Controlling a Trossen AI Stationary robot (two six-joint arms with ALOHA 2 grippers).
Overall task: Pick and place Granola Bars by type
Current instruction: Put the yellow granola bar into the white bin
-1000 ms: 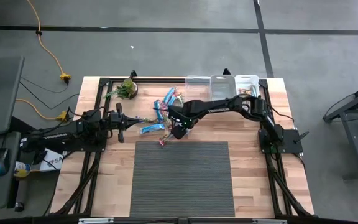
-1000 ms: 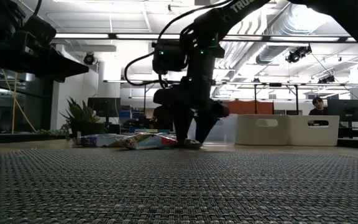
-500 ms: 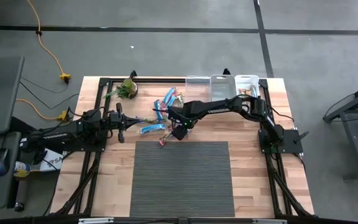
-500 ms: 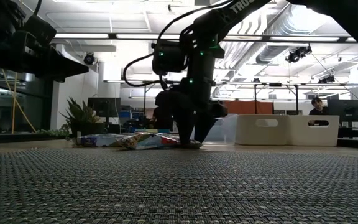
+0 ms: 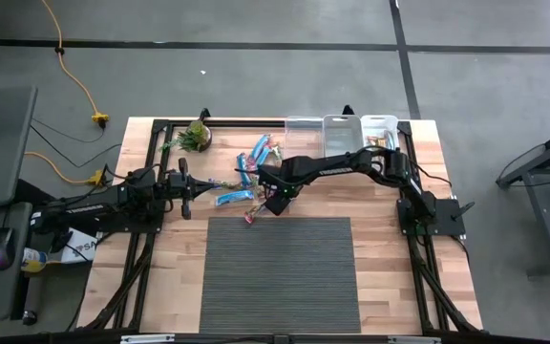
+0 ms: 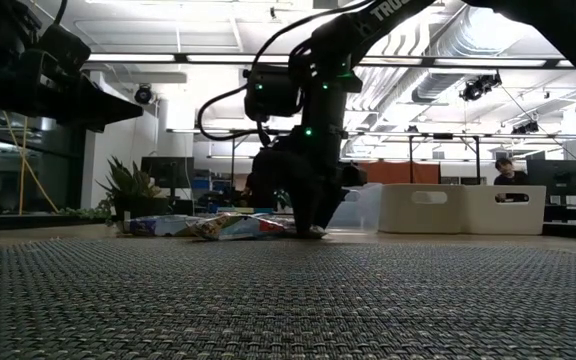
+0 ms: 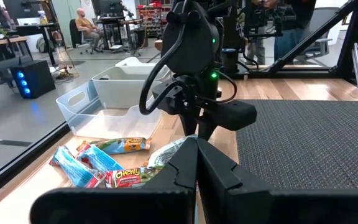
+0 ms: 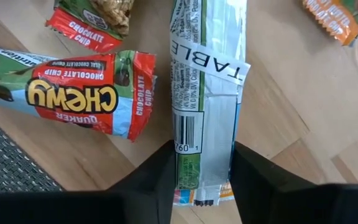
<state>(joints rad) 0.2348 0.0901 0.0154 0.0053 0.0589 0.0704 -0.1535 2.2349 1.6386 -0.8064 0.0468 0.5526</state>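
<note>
The right gripper (image 8: 202, 177) is down on the desk (image 5: 390, 239), fingers (image 8: 151, 174) straddling a white bar (image 8: 207, 93); a Chewy bar (image 8: 73, 93) lies just beside. The left gripper (image 7: 196, 158) waits nearby, fingers together.

Both arms are black, built of slim tubular links with bulkier rounded joints. The right arm (image 6: 308, 90) carries looping black cables, small green indicator lights on its wrist housing, and white lettering on the upper link, cut off but possibly "TRO". The left arm's fingers (image 7: 210, 168) are flat, angular matte-black plastic tapering to blunt tips.
</note>
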